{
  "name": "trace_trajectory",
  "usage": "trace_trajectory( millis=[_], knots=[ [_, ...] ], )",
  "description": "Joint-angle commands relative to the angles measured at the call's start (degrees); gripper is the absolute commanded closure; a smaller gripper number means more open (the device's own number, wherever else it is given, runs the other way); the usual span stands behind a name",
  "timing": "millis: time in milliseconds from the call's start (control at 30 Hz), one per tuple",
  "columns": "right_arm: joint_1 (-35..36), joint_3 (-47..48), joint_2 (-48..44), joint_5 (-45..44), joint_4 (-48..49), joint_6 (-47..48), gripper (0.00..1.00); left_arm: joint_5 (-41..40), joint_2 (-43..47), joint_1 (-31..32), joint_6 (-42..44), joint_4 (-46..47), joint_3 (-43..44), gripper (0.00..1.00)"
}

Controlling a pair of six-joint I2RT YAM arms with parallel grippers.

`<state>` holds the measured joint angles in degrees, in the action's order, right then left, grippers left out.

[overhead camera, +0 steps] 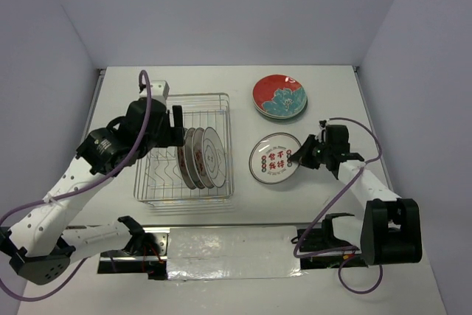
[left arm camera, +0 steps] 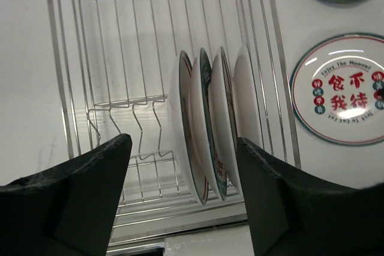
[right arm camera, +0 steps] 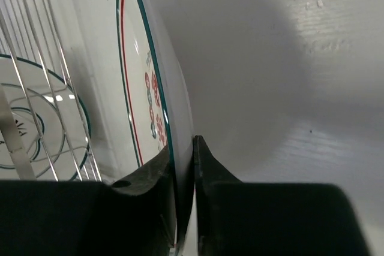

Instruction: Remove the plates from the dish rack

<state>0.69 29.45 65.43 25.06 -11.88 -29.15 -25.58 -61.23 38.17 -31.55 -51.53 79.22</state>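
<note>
Left gripper [overhead camera: 177,127] spread wide, empty, above dish rack [overhead camera: 144,182]; right gripper [overhead camera: 299,154] clamped on red-character plate [overhead camera: 271,158].
Rack holds four plates [overhead camera: 200,156] standing on edge (grouped toward its right side); clamped plate is gripped at its right rim; red plates [overhead camera: 280,97] stacked beyond on tabletop [overhead camera: 335,101].

The left arm [overhead camera: 74,175] rose from its base, bent at the elbow, and reached forward. Its left hand [overhead camera: 179,127] pointed right, fingers [left arm camera: 90,184] spread wide, gripping nothing. The right arm [overhead camera: 365,186] stretched forward and leftward, held low. Its right hand [overhead camera: 298,154] was pinched tight on the rim of a plate [right arm camera: 153,88].
</note>
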Motion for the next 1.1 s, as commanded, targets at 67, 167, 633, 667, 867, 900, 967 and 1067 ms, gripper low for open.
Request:
trace_trajectory(
  millis=[67,167,633,667,867,900,967,1067],
  knots=[
    [-0.25,1.31,5.31,-4.48,6.00,0.76,0.61,5.99,4.89,0.93,1.67,1.25,-5.65,0.19],
    [-0.25,2.89,9.01,-9.31,2.49,1.90,0.37,4.23,3.58,1.55,0.62,0.03,-6.89,0.21],
    [15.22,17.04,-3.63,-48.96,-25.11,1.99,0.20,-14.74,-8.80,11.21,-11.23,-9.90,-3.20,0.39],
    [15.22,17.39,-5.64,-49.05,-25.38,2.51,0.20,-15.28,-9.16,11.57,-11.77,-10.95,-2.93,0.39],
    [15.22,16.78,-6.73,-48.62,-25.65,3.48,0.20,-13.36,-5.04,12.45,-11.60,-6.67,-2.93,0.35],
    [15.31,16.95,-6.20,-48.35,-25.56,3.48,0.20,-13.18,-4.17,12.45,-11.17,-6.39,-2.76,0.33],
    [15.48,17.22,-4.97,-48.17,-25.82,3.40,0.20,-14.05,-3.90,12.45,-11.34,-7.18,-1.62,0.32],
    [16.01,17.22,-4.61,-47.83,-25.48,3.31,0.20,-17.29,-4.60,12.45,-12.04,-9.46,-0.38,0.33]
  ],
)
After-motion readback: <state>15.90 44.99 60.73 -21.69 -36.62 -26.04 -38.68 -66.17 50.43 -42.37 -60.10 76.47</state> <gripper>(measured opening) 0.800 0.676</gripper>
